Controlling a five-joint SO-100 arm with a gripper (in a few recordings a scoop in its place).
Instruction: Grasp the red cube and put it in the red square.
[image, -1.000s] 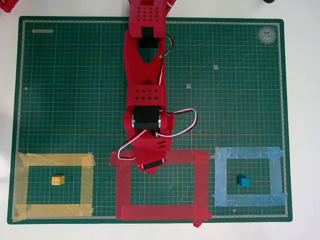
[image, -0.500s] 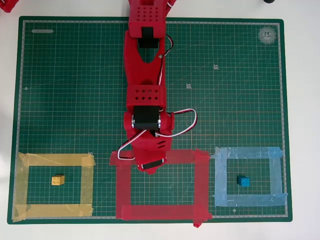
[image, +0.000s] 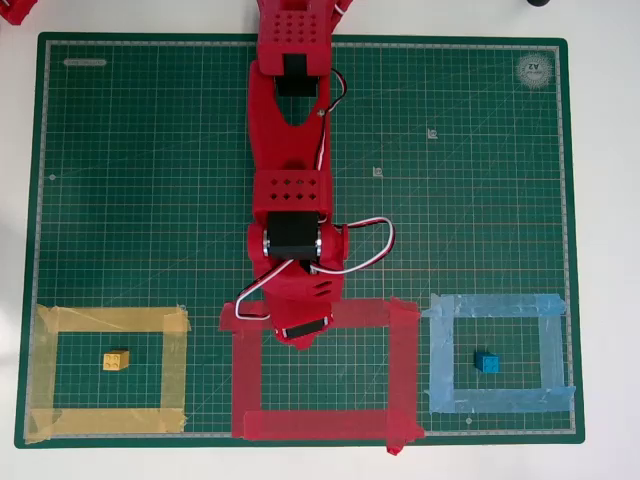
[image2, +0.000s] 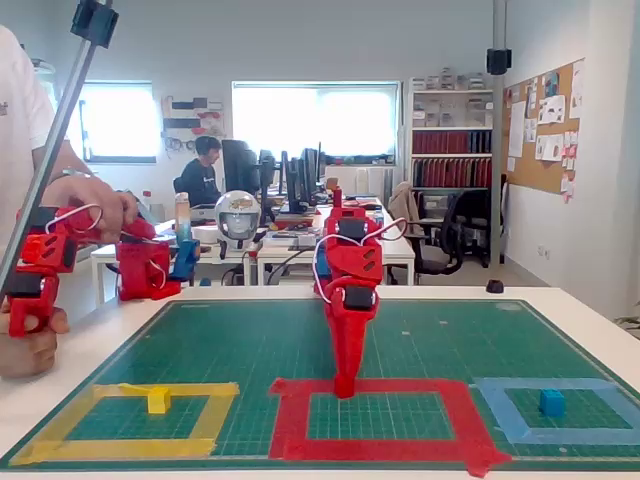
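Observation:
The red square (image: 320, 424) is a frame of wide red tape at the front middle of the green mat, also seen in the fixed view (image2: 380, 445). My red gripper (image: 300, 335) points down at a slant over the frame's far strip, near its left corner. In the fixed view the gripper (image2: 346, 388) reaches down to the mat at that strip. Its tip looks narrow, and red on red hides how the jaws stand. The red cube is hidden; I cannot tell whether it sits between the fingers.
A yellow cube (image: 116, 360) lies inside the yellow tape frame (image: 110, 320) on the left. A blue cube (image: 487, 362) lies inside the light blue frame (image: 495, 305) on the right. A person stands at the left in the fixed view.

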